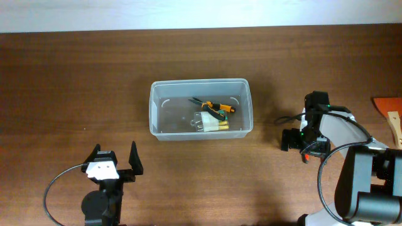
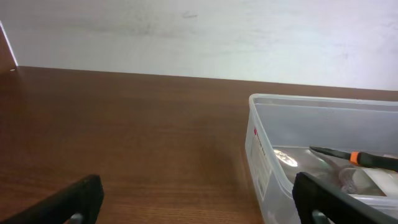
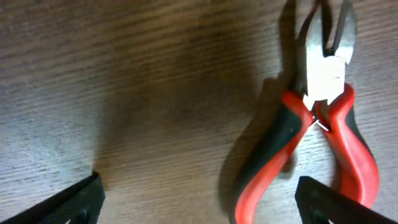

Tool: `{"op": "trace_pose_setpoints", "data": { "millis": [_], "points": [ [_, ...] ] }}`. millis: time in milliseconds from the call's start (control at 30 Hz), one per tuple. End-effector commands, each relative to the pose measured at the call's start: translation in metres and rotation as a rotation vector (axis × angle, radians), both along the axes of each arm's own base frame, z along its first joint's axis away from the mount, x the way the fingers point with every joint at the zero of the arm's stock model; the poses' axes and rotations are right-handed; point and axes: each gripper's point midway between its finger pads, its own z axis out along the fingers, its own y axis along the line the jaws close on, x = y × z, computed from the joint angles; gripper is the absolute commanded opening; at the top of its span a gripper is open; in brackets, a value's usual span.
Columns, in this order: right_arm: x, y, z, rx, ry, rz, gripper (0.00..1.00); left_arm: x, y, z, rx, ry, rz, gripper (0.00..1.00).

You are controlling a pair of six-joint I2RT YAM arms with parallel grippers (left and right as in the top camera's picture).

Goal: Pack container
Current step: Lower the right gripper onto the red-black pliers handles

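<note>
Black fingers of the right gripper (image 3: pixel 202 202) stand spread wide over red-handled side cutters (image 3: pixel 323 81) lying on the wooden table (image 3: pixel 155 93). The left gripper (image 1: pixel 114 158) is spread apart too; the clear plastic container (image 1: pixel 201 82) sits mid-table, apart from both, an orange-and-black tool (image 1: pixel 217 107) inside

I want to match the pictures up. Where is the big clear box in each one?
Overhead: the container sits mid-table.
Left wrist: container at lower right, cut off by the edge.
Right wrist: not in it.
Landmark: the orange-handled tool inside it shows in the overhead and left wrist views.
</note>
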Motion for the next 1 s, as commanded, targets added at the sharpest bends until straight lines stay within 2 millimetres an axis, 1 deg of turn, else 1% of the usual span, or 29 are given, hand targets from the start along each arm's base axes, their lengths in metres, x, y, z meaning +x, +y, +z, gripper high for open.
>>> {"op": "trace_pose_setpoints", "data": {
  "millis": [0, 367, 533, 767, 833, 967],
  "points": [
    [-0.006, -0.001, -0.014, 0.000, 0.041, -0.015, 0.99, 0.000, -0.001, -0.003, -0.002, 0.009, -0.002, 0.99],
    [0.004, -0.002, -0.015, -0.004, -0.001, -0.022, 0.99, 0.000, -0.001, -0.003, -0.002, 0.009, -0.002, 0.99],
    [0.006, 0.005, -0.015, 0.039, -0.008, -0.021, 0.99, 0.000, -0.001, -0.003, -0.002, 0.010, -0.002, 0.99],
    [0.006, 0.005, -0.015, 0.038, -0.007, -0.021, 0.99, 0.000, -0.001, -0.003, -0.002, 0.010, -0.002, 0.99],
    [0.005, 0.005, -0.015, 0.038, -0.007, -0.022, 1.00, 0.000, -0.001, -0.003, -0.002, 0.010, -0.002, 0.99],
    [0.004, 0.004, -0.015, 0.038, -0.003, -0.028, 0.82, 0.000, -0.001, -0.003, -0.002, 0.010, -0.002, 0.99]
  ]
}}
